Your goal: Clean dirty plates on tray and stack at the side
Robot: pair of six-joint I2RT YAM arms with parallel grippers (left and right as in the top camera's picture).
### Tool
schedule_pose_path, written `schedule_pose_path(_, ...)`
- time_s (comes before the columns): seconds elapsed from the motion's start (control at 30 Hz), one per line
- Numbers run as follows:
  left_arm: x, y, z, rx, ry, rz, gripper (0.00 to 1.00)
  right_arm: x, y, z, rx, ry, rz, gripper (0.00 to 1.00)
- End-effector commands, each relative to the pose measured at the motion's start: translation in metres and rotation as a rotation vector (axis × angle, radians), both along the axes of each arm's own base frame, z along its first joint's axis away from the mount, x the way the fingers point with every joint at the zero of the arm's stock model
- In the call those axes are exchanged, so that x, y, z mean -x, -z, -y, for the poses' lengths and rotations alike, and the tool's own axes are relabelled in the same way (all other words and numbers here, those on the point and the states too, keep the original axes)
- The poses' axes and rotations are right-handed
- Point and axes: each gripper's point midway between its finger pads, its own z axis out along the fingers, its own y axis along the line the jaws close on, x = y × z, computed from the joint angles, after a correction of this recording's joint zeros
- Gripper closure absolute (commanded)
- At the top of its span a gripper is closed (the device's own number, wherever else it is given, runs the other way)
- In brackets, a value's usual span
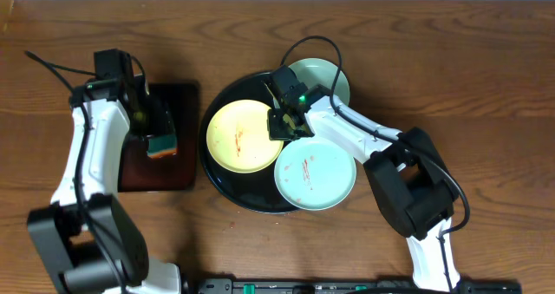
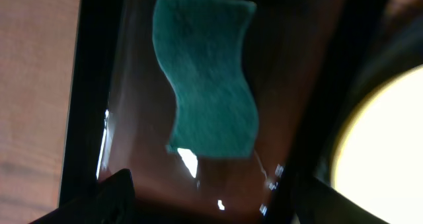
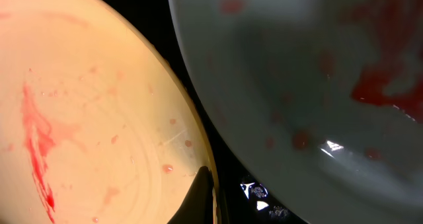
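The round black tray (image 1: 217, 168) holds a pale yellow plate (image 1: 238, 136) with red smears and a mint-blue plate (image 1: 314, 171) with red spots. A second mint-blue plate (image 1: 329, 75) lies at the tray's back right rim. My right gripper (image 1: 286, 120) is at the yellow plate's right rim. In the right wrist view one finger (image 3: 201, 197) lies on the yellow plate's (image 3: 86, 118) rim, pinching it; the other finger is hidden. The mint plate (image 3: 297, 72) fills the right. My left gripper (image 1: 152, 125) is open above a teal sponge (image 2: 208, 85).
The sponge (image 1: 161, 145) lies on a dark reddish rectangular tray (image 1: 178, 177) left of the black tray. The table is brown wood. The right arm reaches in over the tray from the front right.
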Motion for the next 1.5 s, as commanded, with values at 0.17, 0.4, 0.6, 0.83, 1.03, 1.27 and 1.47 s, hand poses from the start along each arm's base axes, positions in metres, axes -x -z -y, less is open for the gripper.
schedule_pose_path(0.17, -0.019, 0.046, -0.009, -0.009, 0.088, -0.058, 0.28, 0.008, 0.025, 0.000, 0.052, -0.032, -0.022, 0.99)
schedule_pose_path(0.4, -0.014, 0.084, -0.003, 0.042, 0.093, -0.145, 0.40, 0.008, 0.025, 0.001, 0.061, -0.030, -0.019, 0.99)
schedule_pose_path(0.6, -0.020, 0.087, -0.004, 0.036, 0.093, -0.129, 0.51, 0.008, 0.026, 0.001, 0.063, -0.030, -0.020, 0.99)
schedule_pose_path(0.83, -0.025, 0.084, -0.006, 0.028, 0.092, -0.112, 0.93, 0.010, 0.025, -0.001, 0.063, -0.043, -0.016, 0.99)
schedule_pose_path(1.03, -0.024, 0.084, -0.006, 0.029, 0.092, -0.117, 0.93, 0.010, 0.026, -0.001, 0.066, -0.044, -0.019, 0.99)
schedule_pose_path(1.27, -0.028, 0.067, -0.007, 0.021, 0.092, -0.089, 0.31, 0.011, 0.026, -0.001, 0.065, -0.044, -0.019, 0.99)
schedule_pose_path(1.47, -0.044, 0.053, -0.012, -0.008, 0.091, -0.009, 0.30, 0.011, 0.026, -0.001, 0.066, -0.045, -0.019, 0.98)
